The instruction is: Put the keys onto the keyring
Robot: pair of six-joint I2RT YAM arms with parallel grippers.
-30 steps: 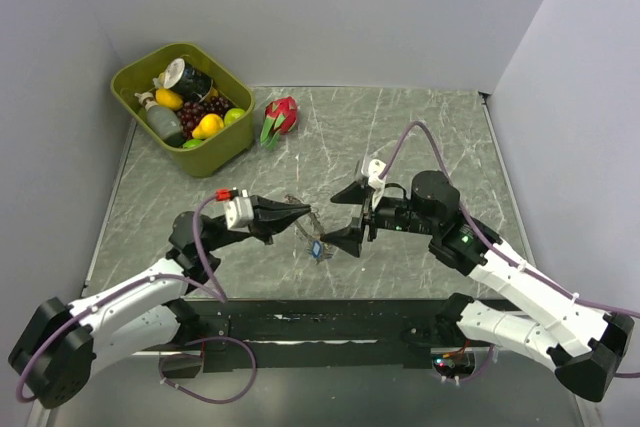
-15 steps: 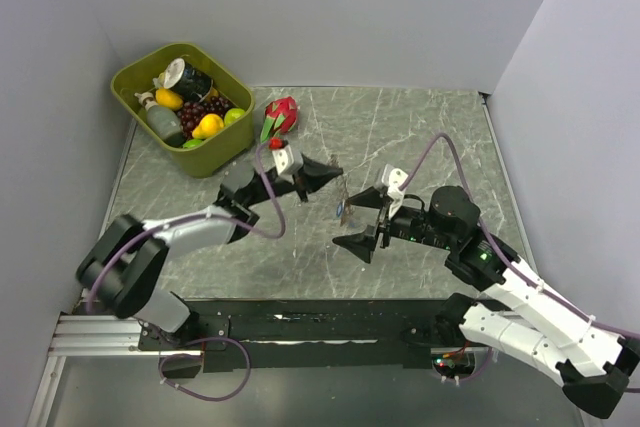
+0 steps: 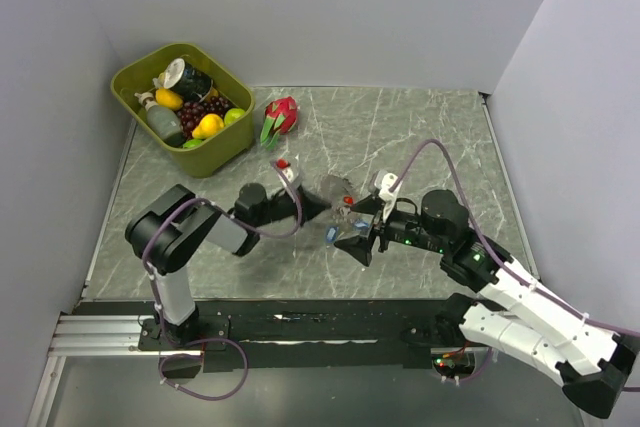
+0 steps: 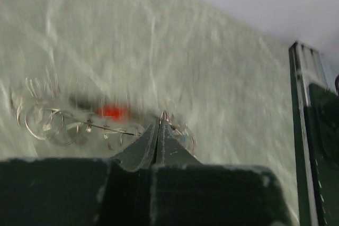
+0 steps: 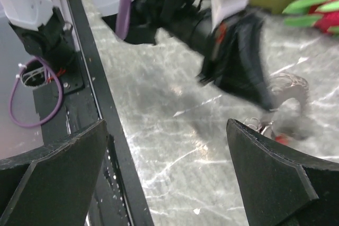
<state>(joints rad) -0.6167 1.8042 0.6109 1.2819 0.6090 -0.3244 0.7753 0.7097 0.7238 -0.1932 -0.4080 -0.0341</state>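
Middle of the overhead view, and it's tight: the left hand [image 3: 318, 205] has its fingers pressed together on the thin wire of the keyring [image 3: 335, 187], which juts out just past its tips with a red-tagged key [image 3: 347, 201] hanging on it. The right hand [image 3: 358, 230] sits just beside it, fingers spread wide and holding nothing. The danger is that pinch. It looks like a sliver of wire between two tips, so a bump or quick swing could twist the ring loose and drop it on the bench [image 3: 420, 127]. The two hands are near enough that a careless reach from the right could knock the ring or the left fingers. The left wrist view is blurred, so lining up a key will be hard to judge. A bluish tag [image 3: 330, 235] shows just below the ring; whether it is on the ring I cannot tell. For room, the right and upper middle are bare. The green bin [image 3: 185, 162] and dragon fruit [image 3: 282, 115] stay well apart at upper left, and the black rail [image 3: 300, 325] bounds the bottom edge.
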